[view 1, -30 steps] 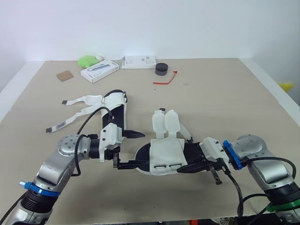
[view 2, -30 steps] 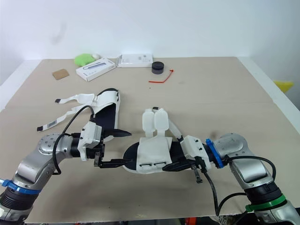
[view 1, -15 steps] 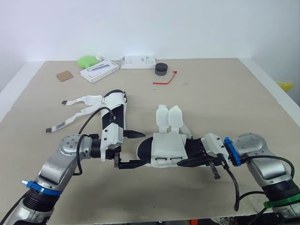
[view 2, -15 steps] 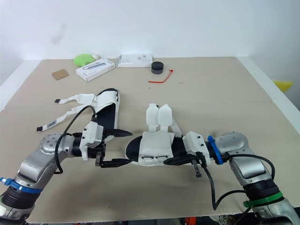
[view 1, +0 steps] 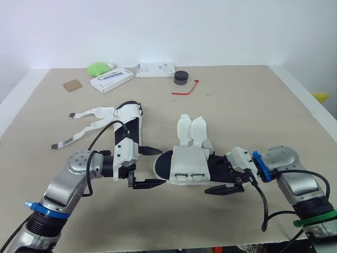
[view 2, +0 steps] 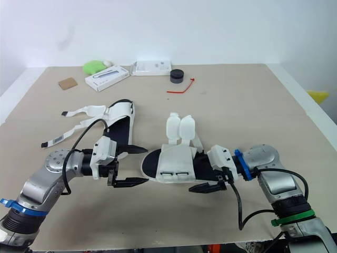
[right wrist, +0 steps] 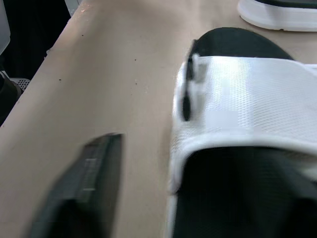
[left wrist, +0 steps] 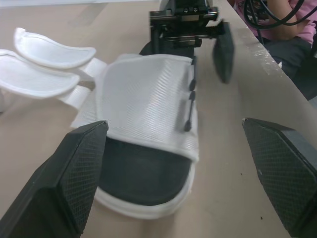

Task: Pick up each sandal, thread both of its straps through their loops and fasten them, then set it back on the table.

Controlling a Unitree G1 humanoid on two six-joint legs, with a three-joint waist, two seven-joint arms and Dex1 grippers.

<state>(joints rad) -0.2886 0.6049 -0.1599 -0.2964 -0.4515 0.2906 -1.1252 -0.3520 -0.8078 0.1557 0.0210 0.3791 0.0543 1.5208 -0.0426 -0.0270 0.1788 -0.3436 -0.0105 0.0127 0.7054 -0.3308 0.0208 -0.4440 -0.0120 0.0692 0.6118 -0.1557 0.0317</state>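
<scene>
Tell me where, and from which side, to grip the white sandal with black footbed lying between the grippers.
Probably the bare end of the white sandal with black footbed on the robot's right, coming from that side, where the open right gripper is. It sticks out flat there, leaving the loops and upright straps free for the left gripper.

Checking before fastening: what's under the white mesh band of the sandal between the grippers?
The black footbed shows at both ends of the white mesh band; its middle stretch is covered.
</scene>
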